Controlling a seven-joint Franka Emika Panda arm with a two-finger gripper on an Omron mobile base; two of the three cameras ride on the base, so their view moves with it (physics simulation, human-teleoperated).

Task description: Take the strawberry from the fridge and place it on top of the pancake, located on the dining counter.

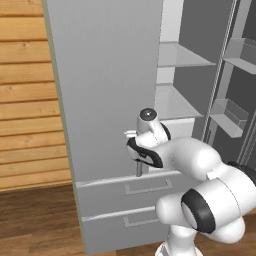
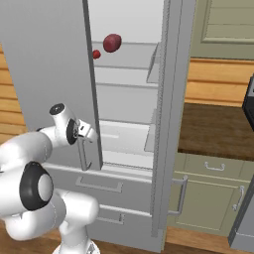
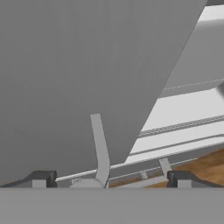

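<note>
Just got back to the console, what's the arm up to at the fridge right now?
The open gripper sits empty at the upper end of the left door's bar handle, which runs between its fingers. The fridge has its right side open. The strawberry waits on an upper shelf, not yet reached.

Nothing to read here at all. The fridge [image 1: 107, 90] door is plain grey, no badge or brand on it, and its drawers [image 1: 127, 192] carry bare handles and no lettering. The shelves [image 2: 124, 54] inside show no labels, and the green-grey cabinet [image 2: 208, 198] beside it is unmarked too. The robot arm [image 1: 200, 200] is blank white and dark, no logo or number on it that I can make out. The wood wall [image 1: 27, 95] has no sign either.
</note>
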